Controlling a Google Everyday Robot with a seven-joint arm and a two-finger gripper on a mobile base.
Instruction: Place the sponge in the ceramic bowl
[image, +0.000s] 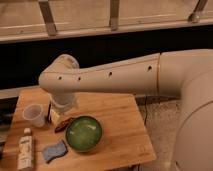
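Observation:
The sponge (54, 150), a small pale blue-grey pad, lies flat near the front left of the wooden table (122, 125). Just to its right and a little behind sits the ceramic bowl (84, 133), glossy green and round, with nothing inside it. My gripper (58, 115) hangs from the big white arm above the table's left part, behind the bowl and well behind the sponge. It touches neither of them.
A translucent plastic cup (34, 115) stands at the left, beside the gripper. A white bottle (25, 151) lies by the front left edge. A small reddish object (63, 125) rests between gripper and bowl. A black block (48, 112) is mostly hidden behind the gripper.

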